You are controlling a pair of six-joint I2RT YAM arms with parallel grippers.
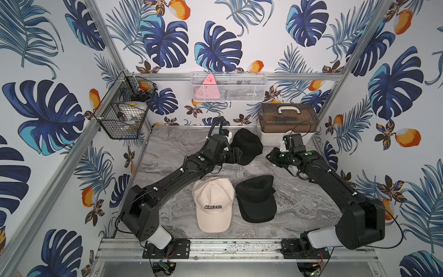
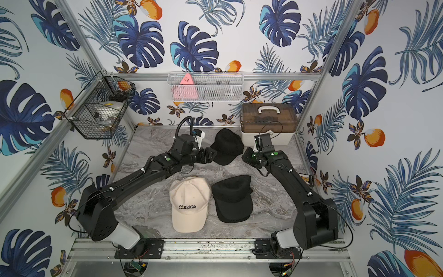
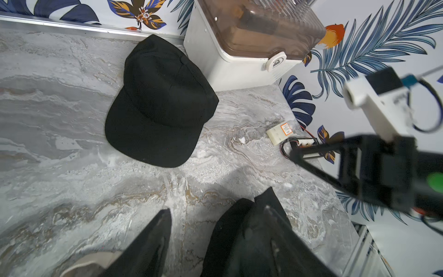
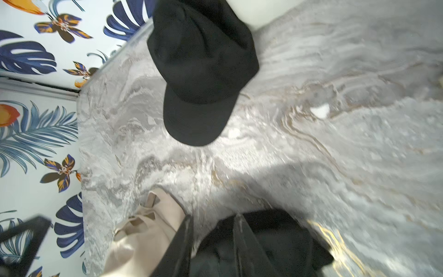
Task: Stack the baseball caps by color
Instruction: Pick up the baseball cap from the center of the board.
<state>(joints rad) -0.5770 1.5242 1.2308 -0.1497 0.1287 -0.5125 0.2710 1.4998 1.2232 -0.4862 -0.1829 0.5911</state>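
Cream cap (image 1: 212, 206) and near black cap (image 1: 256, 199) side by side on table, brims toward front rail (image 1: 239, 249). Far black cap (image 1: 247, 145) just beside lidded box (image 1: 287, 122), brim also frontward. Mesh basket (image 1: 251, 93) holds pink triangle (image 1: 209, 80). Left gripper (image 3: 218, 200) partly open, empty, by far cap's brim; right gripper (image 4: 212, 215) partly open, empty.

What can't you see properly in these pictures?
Cream cap: whether more caps lie under it; its own crown hides that, both top views.
Box: contents, blurred by the tinted lid, both top views.
Front black cap: cut off by the edge and blurred, right wrist view.
Wire basket: contents too small, top views.
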